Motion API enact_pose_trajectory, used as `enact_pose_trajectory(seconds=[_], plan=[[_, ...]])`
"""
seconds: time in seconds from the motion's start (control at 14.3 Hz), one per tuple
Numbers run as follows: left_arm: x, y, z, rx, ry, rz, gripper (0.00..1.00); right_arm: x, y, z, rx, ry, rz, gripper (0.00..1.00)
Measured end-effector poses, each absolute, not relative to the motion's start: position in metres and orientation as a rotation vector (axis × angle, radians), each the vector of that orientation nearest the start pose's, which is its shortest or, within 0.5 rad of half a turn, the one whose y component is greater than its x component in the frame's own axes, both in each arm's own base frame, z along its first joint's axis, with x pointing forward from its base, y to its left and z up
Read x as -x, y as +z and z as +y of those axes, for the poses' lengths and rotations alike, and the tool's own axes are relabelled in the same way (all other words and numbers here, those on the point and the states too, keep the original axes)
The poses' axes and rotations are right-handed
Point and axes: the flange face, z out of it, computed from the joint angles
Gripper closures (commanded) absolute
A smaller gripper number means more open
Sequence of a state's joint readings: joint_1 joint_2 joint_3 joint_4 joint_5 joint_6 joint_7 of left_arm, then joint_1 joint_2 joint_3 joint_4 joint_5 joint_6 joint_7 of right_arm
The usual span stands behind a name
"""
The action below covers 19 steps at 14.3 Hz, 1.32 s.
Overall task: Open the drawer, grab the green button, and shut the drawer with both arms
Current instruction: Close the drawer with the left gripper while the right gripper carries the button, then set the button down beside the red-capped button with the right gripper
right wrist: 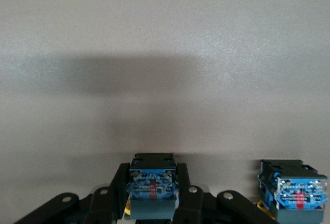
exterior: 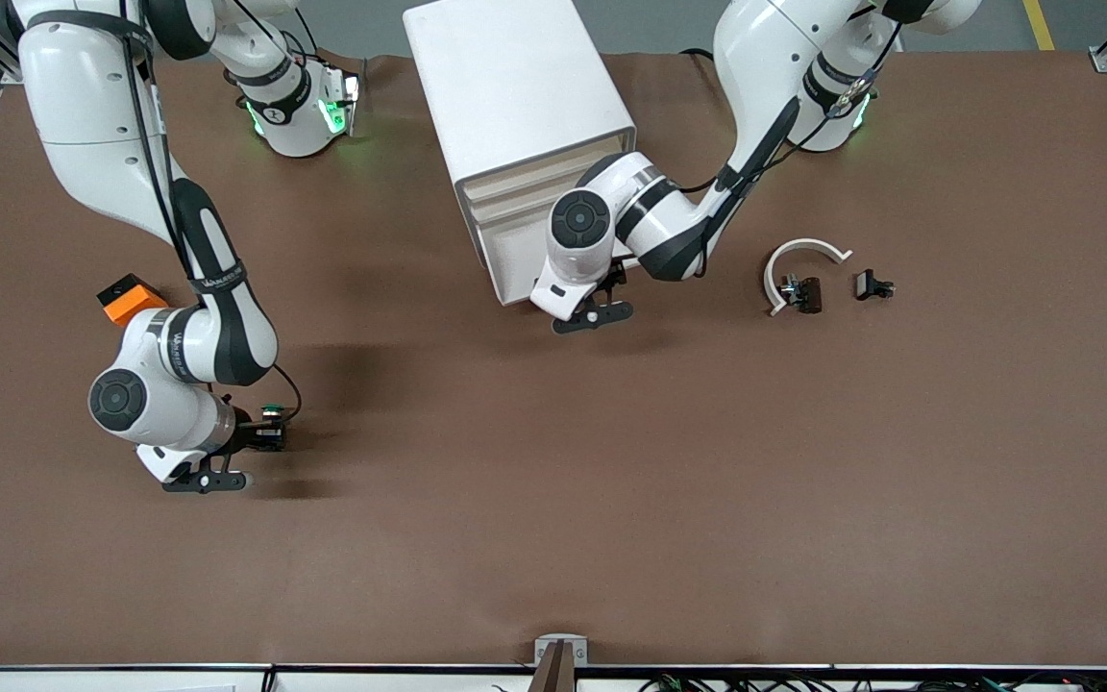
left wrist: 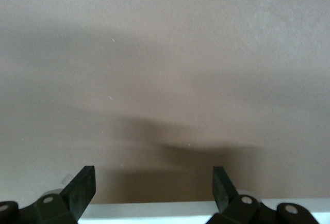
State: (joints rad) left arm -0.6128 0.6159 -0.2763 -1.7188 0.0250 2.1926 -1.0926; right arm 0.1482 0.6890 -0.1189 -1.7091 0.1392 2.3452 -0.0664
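Lower left of the frame, the right end effector (exterior: 270,434) pinches the button (exterior: 272,413); it could slip. The left end effector (exterior: 611,288), spread wide at the drawer (exterior: 515,226), may glance off.

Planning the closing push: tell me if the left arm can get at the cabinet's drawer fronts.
Probably yes: the left end effector, open, sits right by the drawer fronts, and nothing shows between them.

- Cabinet (exterior: 515,106) fronts half covered by the left arm's wrist, so can't tell how the drawers sit.
- Green button (exterior: 272,411) barely peeking past the right gripper (exterior: 265,432) in the front view.
- Second blue-based part (right wrist: 294,190) cut off at the right wrist view's edge, cap colour hidden.
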Motion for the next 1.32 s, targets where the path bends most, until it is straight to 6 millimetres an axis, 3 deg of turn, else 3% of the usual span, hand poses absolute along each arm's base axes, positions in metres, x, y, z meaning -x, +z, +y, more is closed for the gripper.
enact_pose_trajectory(seconds=[0.49,1.19,1.25,1.32], plan=[[-0.410,0.230,-0.511,3.089,0.337,-0.352,0.00,-0.664,0.191,0.031,3.116,0.077,-0.037,1.00],[-0.399,0.231,-0.518,3.102,0.568,-0.540,0.00,-0.660,0.194,0.030,3.114,0.095,-0.034,1.00],[-0.397,0.229,-0.518,3.099,0.580,-0.544,0.00,-0.660,0.194,0.030,3.114,0.095,-0.032,0.72],[-0.394,0.227,-0.519,3.095,0.590,-0.541,0.00,-0.660,0.194,0.030,3.115,0.095,-0.023,0.52]])
